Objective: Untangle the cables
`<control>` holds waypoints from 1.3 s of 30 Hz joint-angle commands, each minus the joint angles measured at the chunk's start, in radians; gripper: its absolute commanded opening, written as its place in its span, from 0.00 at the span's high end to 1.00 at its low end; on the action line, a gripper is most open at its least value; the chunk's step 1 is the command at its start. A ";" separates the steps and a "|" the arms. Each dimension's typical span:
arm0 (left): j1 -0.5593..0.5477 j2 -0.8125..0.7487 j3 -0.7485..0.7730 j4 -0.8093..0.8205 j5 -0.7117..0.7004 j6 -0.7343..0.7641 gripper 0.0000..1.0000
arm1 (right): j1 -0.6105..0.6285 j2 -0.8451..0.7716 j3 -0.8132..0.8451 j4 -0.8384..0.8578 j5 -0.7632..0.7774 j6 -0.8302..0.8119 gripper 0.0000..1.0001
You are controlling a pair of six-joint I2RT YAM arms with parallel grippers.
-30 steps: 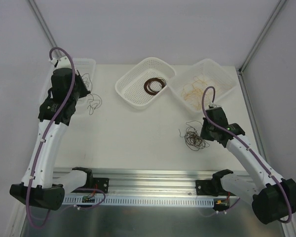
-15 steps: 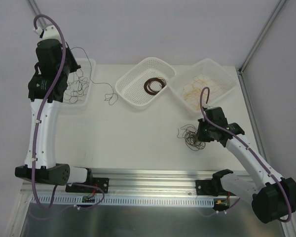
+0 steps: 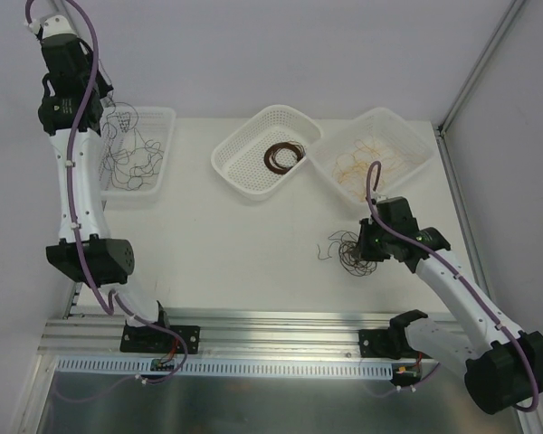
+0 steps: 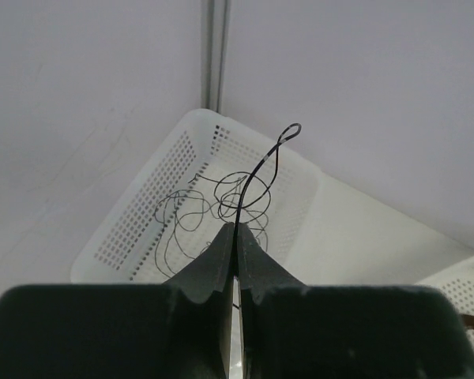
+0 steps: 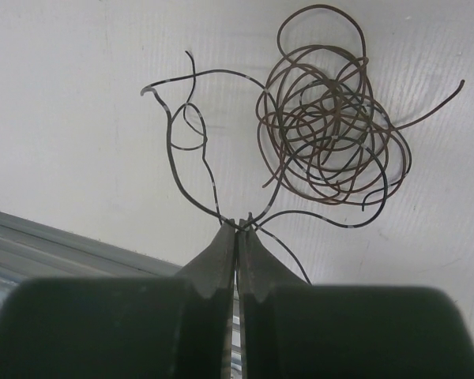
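My left gripper is raised high over the left white basket. It is shut on a thin black cable that curls up past the fingertips to a hooked end. More black cable loops hang and lie in that basket, also seen in the left wrist view. My right gripper is low at the table, shut on black cable strands at the edge of a tangle of black and dark brown cables. The tangle lies on the table just left of it.
A middle white basket holds a dark brown coil. A right white basket holds tan-orange wires. A metal rail runs along the near edge. Walls and frame posts close in the back and sides.
My left arm rose and swung back-left, drawing the black cable off the table to above the left basket. My right gripper moved slightly left, against the tangle.
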 commanded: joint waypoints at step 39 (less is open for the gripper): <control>-0.750 -0.734 -1.433 0.610 0.507 -0.292 0.01 | 0.323 0.314 0.443 0.172 -0.015 0.226 0.99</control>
